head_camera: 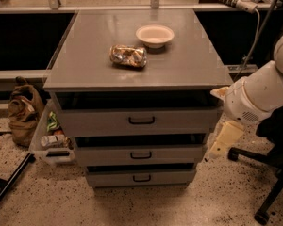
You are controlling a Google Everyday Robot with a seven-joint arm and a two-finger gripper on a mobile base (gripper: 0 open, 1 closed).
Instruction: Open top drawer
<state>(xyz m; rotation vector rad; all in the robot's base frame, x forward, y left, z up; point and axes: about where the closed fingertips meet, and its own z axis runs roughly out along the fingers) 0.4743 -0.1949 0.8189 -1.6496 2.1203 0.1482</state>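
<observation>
The top drawer [179, 121] is the widest of three grey drawers in the cabinet, with a black loop handle [141, 120] centred on its front. A dark gap shows above its front panel. Two narrower drawers [179, 153] sit below it with shorter black handles. My white arm [259, 95] comes in from the right. My cream-coloured gripper [224, 139] hangs beside the cabinet's right side, level with the top and middle drawers, well to the right of the handle and not touching it.
A white bowl [154, 35] and a crumpled snack bag [128, 56] lie on the cabinet top [85, 60]. A brown bag [24, 111] and a clear bin [52, 142] stand on the floor at left. An office chair base [269, 173] is at right.
</observation>
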